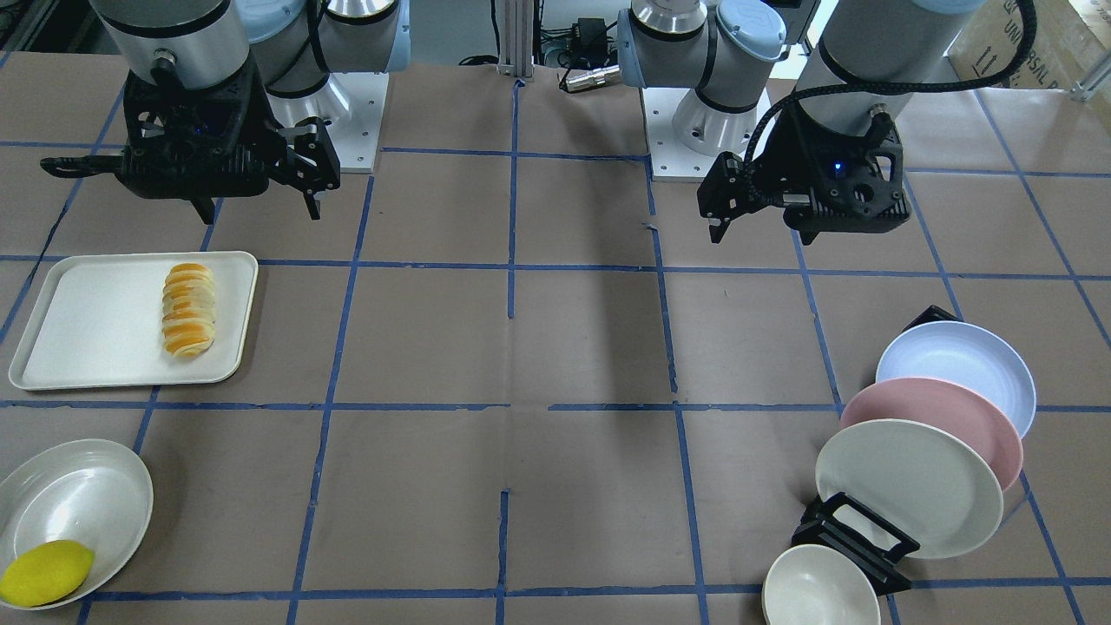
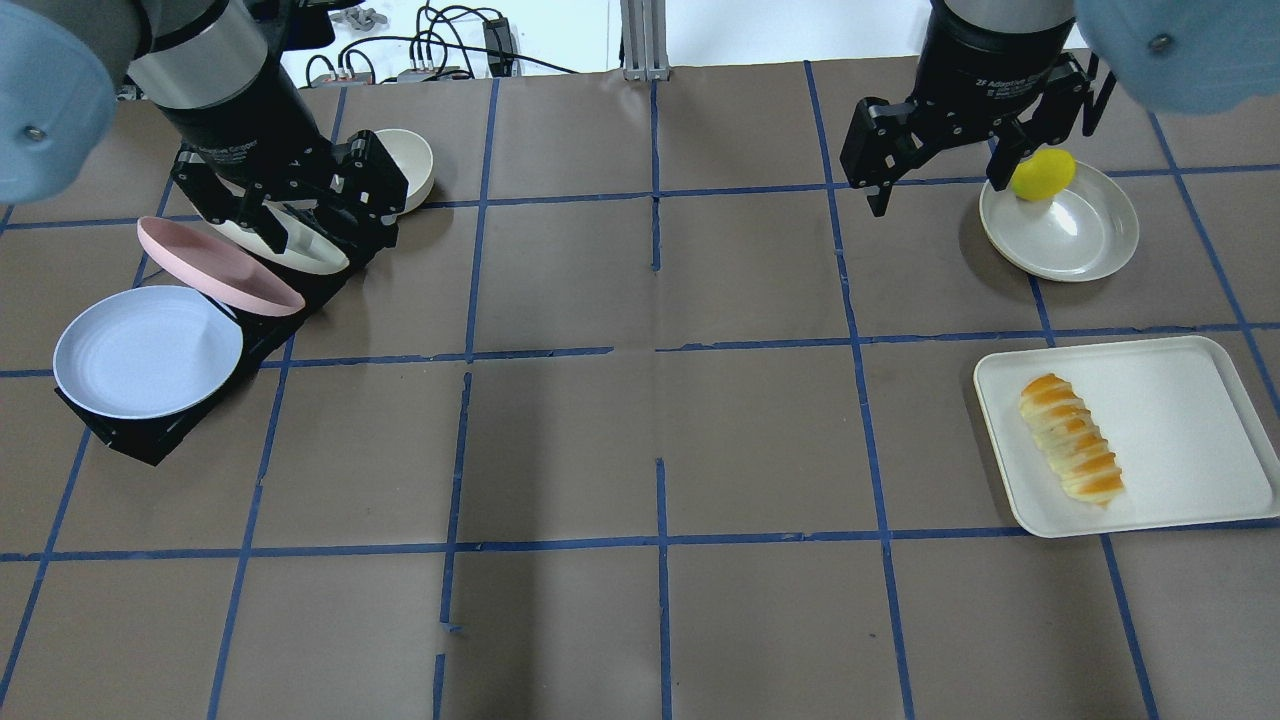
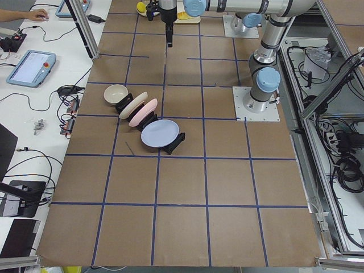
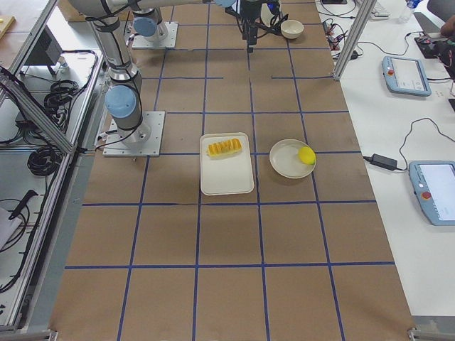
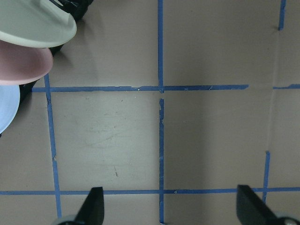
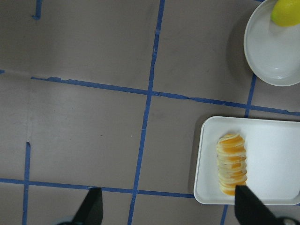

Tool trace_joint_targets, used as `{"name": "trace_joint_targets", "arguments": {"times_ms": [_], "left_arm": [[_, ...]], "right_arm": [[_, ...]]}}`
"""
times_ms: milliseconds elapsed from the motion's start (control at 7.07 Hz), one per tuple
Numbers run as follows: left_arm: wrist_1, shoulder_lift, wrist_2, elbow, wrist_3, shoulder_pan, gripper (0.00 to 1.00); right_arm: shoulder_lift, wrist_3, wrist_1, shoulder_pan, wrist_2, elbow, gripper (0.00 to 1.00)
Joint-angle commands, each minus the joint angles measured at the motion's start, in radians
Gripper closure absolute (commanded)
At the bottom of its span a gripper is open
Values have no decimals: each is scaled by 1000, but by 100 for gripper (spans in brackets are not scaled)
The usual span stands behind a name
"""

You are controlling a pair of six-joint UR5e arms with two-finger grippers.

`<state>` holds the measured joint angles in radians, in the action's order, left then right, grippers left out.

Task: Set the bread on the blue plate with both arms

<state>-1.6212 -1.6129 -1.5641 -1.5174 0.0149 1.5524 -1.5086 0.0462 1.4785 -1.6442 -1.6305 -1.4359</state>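
Note:
The bread (image 1: 188, 309), a ridged orange and cream loaf, lies on a white tray (image 1: 87, 321) and also shows in the overhead view (image 2: 1071, 452) and the right wrist view (image 6: 231, 164). The blue plate (image 1: 955, 369) leans in a black rack (image 2: 150, 440) at the other end of the table, seen from above (image 2: 148, 350). My right gripper (image 1: 259, 208) is open and empty, hovering high beyond the tray. My left gripper (image 1: 759, 230) is open and empty, hovering above the table beside the rack. In the wrist views both grippers (image 5: 171, 211) (image 6: 168, 211) show their jaws wide apart.
A pink plate (image 1: 937, 417) and a larger white plate (image 1: 907, 486) lean in the same rack beside the blue one. A small white bowl (image 1: 818, 590) stands past the rack. A yellow lemon (image 1: 45, 573) lies in a white dish (image 1: 78, 495) near the tray.

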Motion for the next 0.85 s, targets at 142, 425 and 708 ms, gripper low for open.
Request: {"name": "trace_joint_targets", "arguments": {"times_ms": [142,425,708], "left_arm": [[0,1,2,-6,0,0,0],[-2,-1,-8,-9,13,-8,0],[-23,2,-19,-10,98,-99,0]], "right_arm": [[-34,-51,9,9,15,-56,2],[-38,-48,28,11,15,-61,1],[-27,71,31,108,18,-73,5]]}}
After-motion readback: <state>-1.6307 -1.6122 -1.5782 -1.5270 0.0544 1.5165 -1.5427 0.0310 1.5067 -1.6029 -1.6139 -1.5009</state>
